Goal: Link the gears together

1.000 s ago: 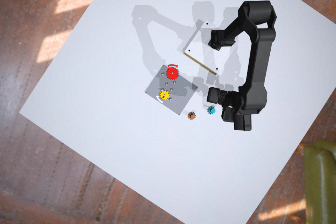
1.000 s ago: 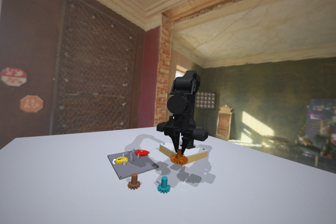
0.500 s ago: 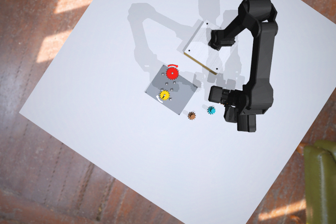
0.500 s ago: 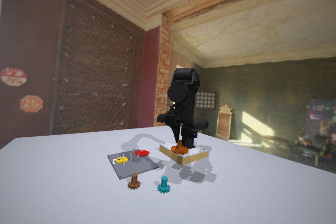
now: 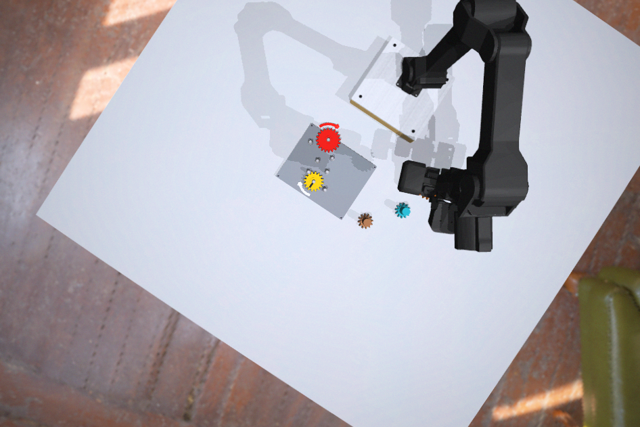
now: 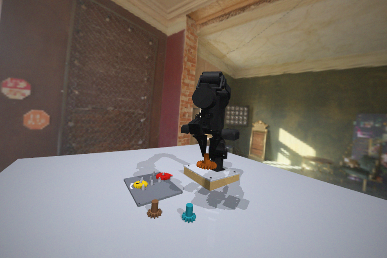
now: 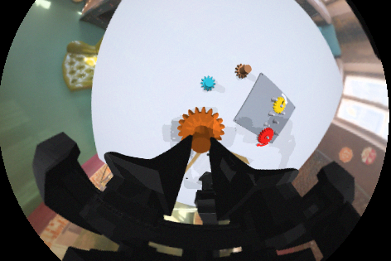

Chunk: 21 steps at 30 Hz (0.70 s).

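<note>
My gripper (image 6: 206, 155) (image 7: 201, 139) is shut on the handle of the large orange gear (image 6: 206, 164) (image 7: 199, 122) and holds it upright, high above the table. In the top view the arm hides most of that gear. The grey board (image 5: 346, 189) (image 6: 159, 194) (image 7: 253, 104) bears the red gear (image 5: 324, 144) (image 6: 162, 177) (image 7: 264, 135) and the yellow gear (image 5: 315, 187) (image 6: 142, 183) (image 7: 278, 105), with several empty pegs around and between them. A brown gear (image 5: 365, 220) (image 6: 154, 209) (image 7: 244, 70) and a teal gear (image 5: 402, 210) (image 6: 189, 212) (image 7: 208, 83) stand upright on the table.
The arm's white base plate (image 5: 377, 86) (image 6: 200, 178) with wooden sides stands beside the board, higher than it. The brown gear is near a board corner, and the teal gear is between it and the arm in the top view.
</note>
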### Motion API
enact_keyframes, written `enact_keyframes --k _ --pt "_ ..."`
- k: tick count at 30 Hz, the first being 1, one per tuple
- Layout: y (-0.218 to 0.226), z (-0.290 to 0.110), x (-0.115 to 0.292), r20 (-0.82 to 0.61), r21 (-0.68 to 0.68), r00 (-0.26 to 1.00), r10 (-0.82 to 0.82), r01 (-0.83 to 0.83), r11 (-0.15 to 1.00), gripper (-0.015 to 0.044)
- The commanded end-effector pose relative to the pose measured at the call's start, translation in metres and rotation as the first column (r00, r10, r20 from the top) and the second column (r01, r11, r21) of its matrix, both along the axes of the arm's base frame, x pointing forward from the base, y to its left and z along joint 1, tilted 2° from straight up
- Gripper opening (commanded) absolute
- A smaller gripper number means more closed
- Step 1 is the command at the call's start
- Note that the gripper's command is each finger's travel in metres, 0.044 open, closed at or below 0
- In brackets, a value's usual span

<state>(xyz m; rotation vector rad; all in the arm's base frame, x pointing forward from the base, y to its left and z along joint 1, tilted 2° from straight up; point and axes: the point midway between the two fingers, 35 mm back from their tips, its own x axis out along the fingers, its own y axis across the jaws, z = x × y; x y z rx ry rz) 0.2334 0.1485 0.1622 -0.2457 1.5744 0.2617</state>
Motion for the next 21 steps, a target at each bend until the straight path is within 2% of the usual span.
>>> enact_keyframes --k 1,21 --pt "-0.004 0.001 0.006 0.01 0.003 1.0 0.002 -0.002 1.0 0.0" --pt "-0.038 -0.012 0.033 0.014 0.005 1.0 -0.013 0.013 1.0 0.0"
